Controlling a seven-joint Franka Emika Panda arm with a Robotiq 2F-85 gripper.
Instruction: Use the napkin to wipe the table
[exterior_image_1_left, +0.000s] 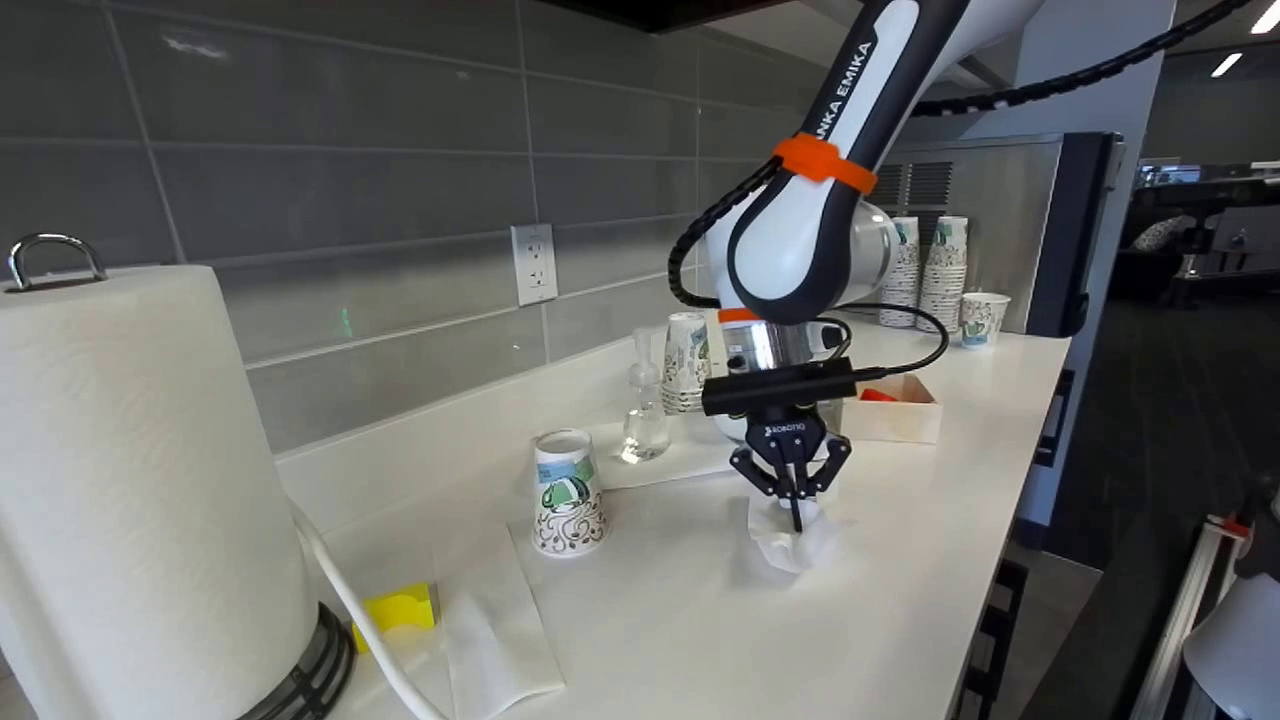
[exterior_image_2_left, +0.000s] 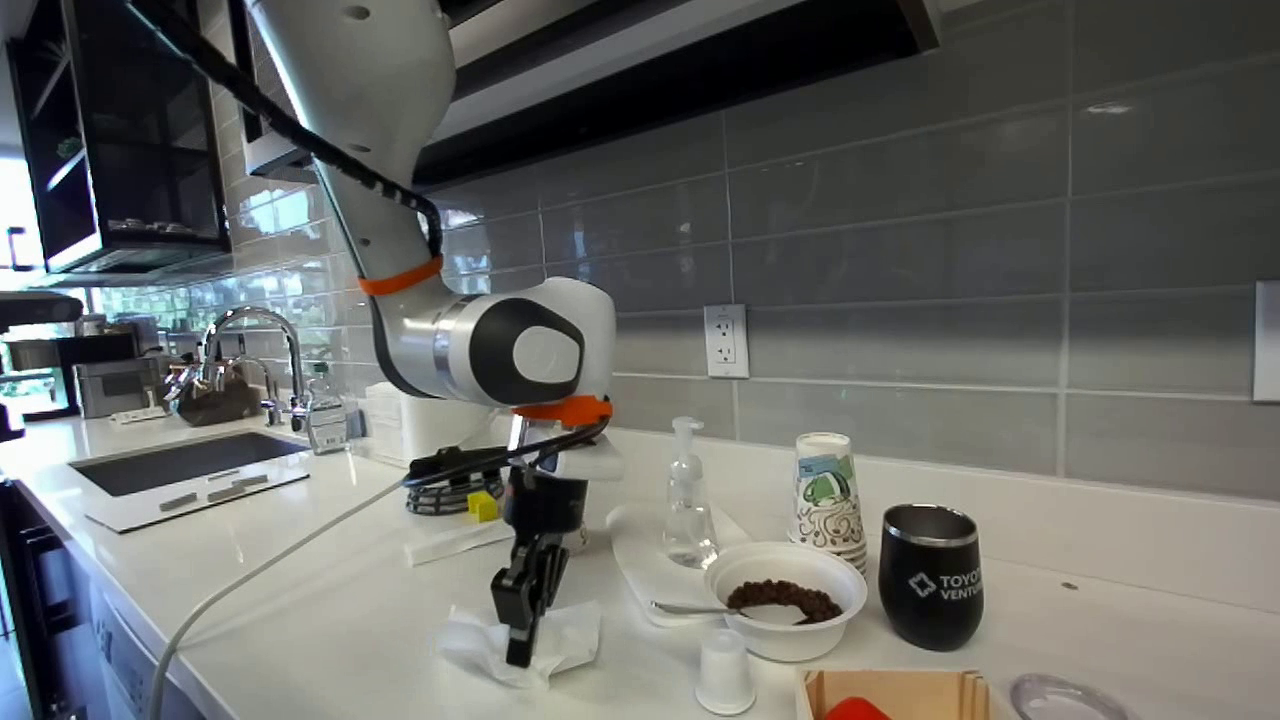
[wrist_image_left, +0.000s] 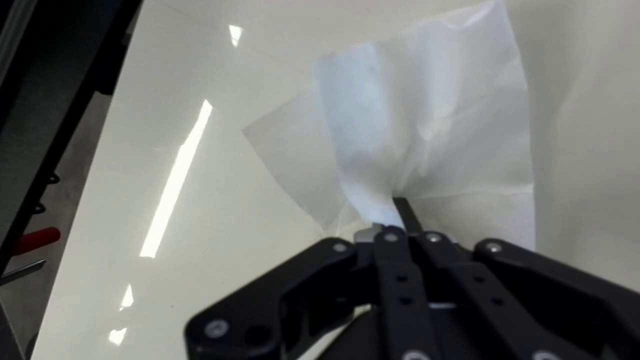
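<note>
Glossy white counter (exterior_image_1_left: 680, 630) along a grey tiled wall (exterior_image_1_left: 350, 200) that carries an outlet (exterior_image_1_left: 534, 264); in an exterior view, a sink (exterior_image_2_left: 190, 465) is set farther along. The arm (exterior_image_1_left: 785, 240) bends down over the counter, its claw (exterior_image_1_left: 795, 512) pointing downward and clamped on the crumpled napkin (wrist_image_left: 465, 115), which lies on the counter.

Hard white glare streaks the glossy desk (wrist_image_left: 200, 270) in the wrist view. In an exterior view, the floor (exterior_image_1_left: 1180, 400) lies dim below glowing ceiling lamps (exterior_image_1_left: 1226, 64). In an exterior view, tiles (exterior_image_2_left: 285, 225) catch pale reflections and the far left edge burns white. Fine detail looks soft.
</note>
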